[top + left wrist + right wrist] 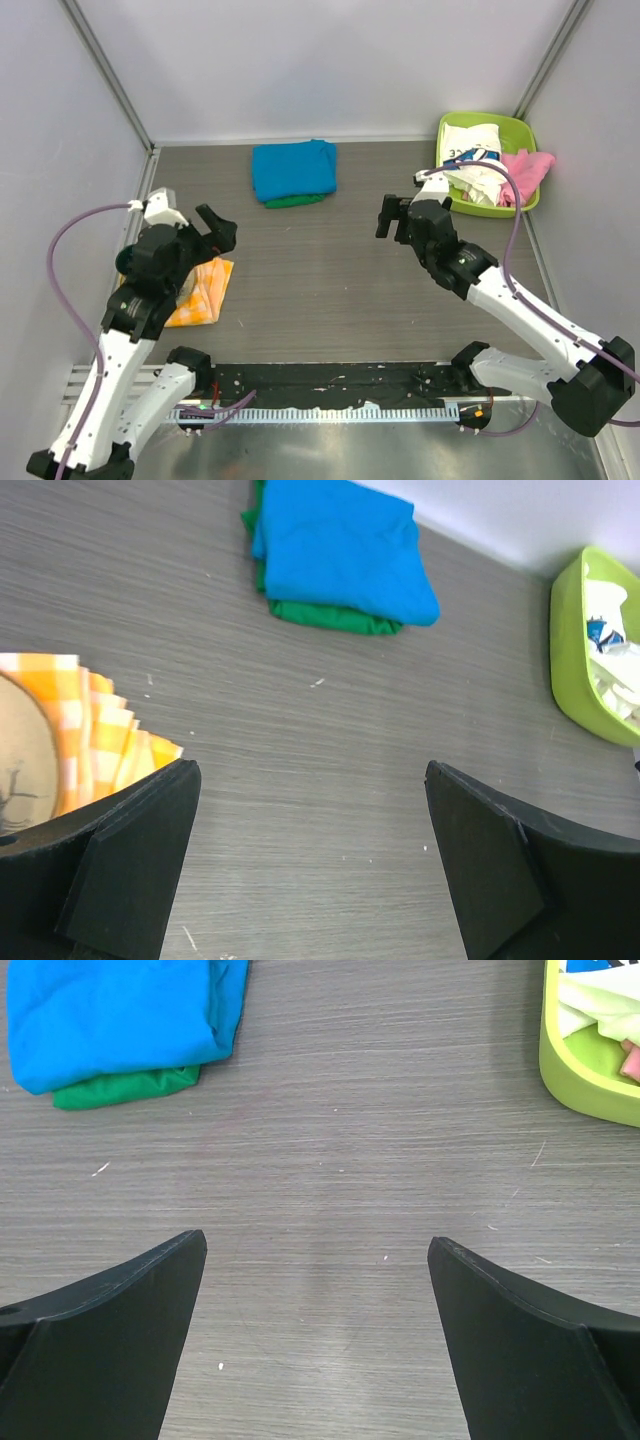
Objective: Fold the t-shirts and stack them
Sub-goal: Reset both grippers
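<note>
A folded bright blue t-shirt [293, 168] lies on a folded green t-shirt [296, 201] at the back middle of the table; both also show in the left wrist view [340, 550] and the right wrist view [115, 1015]. A white printed t-shirt [475, 160] and a pink t-shirt [527, 167] lie crumpled in a lime-green basket [527, 132] at the back right. My left gripper [214, 230] is open and empty above the table's left side. My right gripper [397, 213] is open and empty, left of the basket.
A small orange-yellow checked cloth [203, 292] lies at the left under my left arm, also seen in the left wrist view [95, 730]. Grey walls close in the table at the back and both sides. A black rail [330, 380] runs along the near edge.
</note>
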### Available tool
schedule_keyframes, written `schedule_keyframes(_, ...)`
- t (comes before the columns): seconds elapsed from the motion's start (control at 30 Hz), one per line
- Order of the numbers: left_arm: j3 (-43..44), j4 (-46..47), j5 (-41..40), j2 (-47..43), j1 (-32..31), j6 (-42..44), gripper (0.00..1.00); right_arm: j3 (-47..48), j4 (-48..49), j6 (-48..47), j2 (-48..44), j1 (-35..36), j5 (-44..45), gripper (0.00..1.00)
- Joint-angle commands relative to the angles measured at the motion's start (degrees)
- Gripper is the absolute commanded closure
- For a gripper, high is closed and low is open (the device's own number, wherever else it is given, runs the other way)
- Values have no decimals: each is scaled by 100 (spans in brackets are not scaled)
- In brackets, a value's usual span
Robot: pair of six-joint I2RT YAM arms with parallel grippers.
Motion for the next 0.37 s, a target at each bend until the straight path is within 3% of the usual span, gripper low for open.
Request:
schedule_keyframes(0.0,-2,-484,-665,-485,-28,211,0,129,41,-78,68,162,474,0)
schedule_keyframes(0.23,138,-598,-806,-523,-19,448,0,-3,42,-131,-99,197,492,0)
schedule_keyframes(0.33,270,-633,-771,-268,-19,492,0,225,-284,-26,121,329,1079,0)
